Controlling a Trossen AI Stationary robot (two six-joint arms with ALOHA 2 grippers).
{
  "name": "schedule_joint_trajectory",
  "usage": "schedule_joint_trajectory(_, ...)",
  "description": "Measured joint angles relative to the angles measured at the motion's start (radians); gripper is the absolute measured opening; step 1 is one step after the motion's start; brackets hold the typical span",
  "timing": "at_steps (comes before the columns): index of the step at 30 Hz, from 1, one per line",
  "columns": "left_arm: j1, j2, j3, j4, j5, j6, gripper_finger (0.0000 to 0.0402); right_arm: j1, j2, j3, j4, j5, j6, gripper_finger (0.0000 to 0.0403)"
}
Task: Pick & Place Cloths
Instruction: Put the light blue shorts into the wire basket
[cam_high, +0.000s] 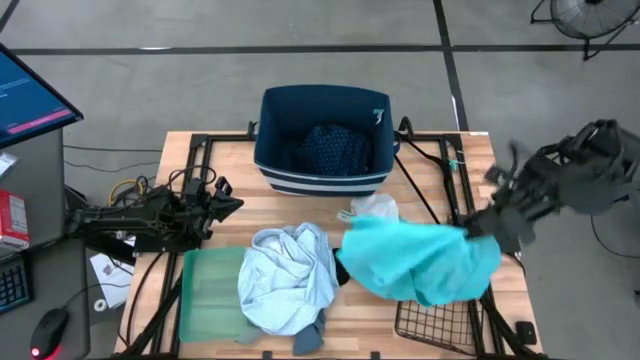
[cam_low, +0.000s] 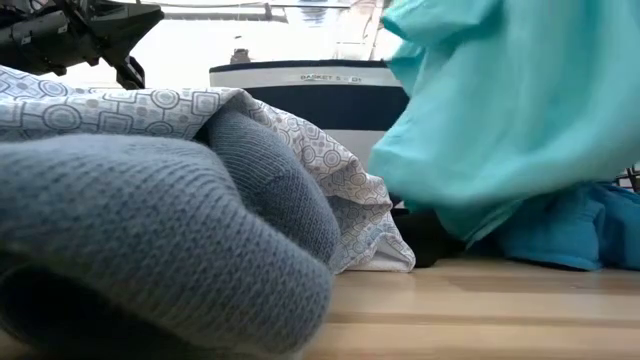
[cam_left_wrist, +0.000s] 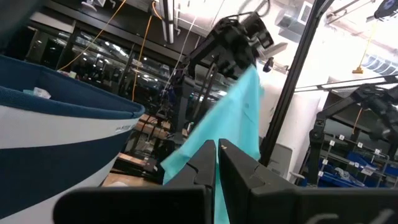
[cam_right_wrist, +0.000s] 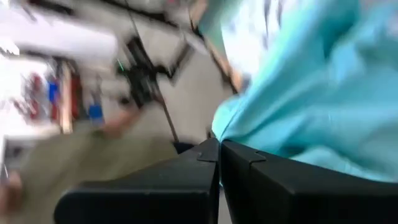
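My right gripper (cam_high: 482, 228) is at the table's right side, shut on the turquoise cloth (cam_high: 420, 262), which hangs wide in the low view (cam_low: 510, 120). My left gripper (cam_high: 228, 205) waits shut at the table's left, touching nothing. The navy dotted cloth (cam_high: 335, 150) lies inside the navy striped bin (cam_high: 290, 178). The pale blue-white shirt (cam_high: 290, 278) is heaped at the near middle, partly on the green tray (cam_high: 210, 290). A white cloth (cam_high: 376, 207), a small black one (cam_low: 425, 238), a bright blue one (cam_low: 580, 232) and a grey-blue knit (cam_low: 150, 230) lie on the table. My right gripper pinches the turquoise cloth between its two fingers at an upper edge (cam_right_wrist: 231, 127); how many layers I cannot tell. The left wrist view shows the cloth (cam_left_wrist: 239, 118) hanging slack below the raised gripper (cam_left_wrist: 241, 38). Its lower end (cam_low: 450, 225) reaches down among the other cloths.
The bin stands at the table's far middle. A black wire rack (cam_high: 440, 322) lies at the near right corner under the hanging cloth. Cables (cam_high: 425, 190) run across the right half of the table. A screen, keyboard and mouse sit left of the table.
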Motion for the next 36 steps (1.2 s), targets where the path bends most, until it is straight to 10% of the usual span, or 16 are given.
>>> schedule_joint_trajectory(13,0.0,0.0,0.0,0.0,0.0,0.001,0.0003,0.091,0.01,-0.385,-0.002,-0.388,0.365,0.0)
schedule_joint_trajectory(36,0.0,0.0,0.0,0.0,0.0,0.0,0.0003,-0.019,0.111,-0.982,0.036,-0.328,0.307,0.0)
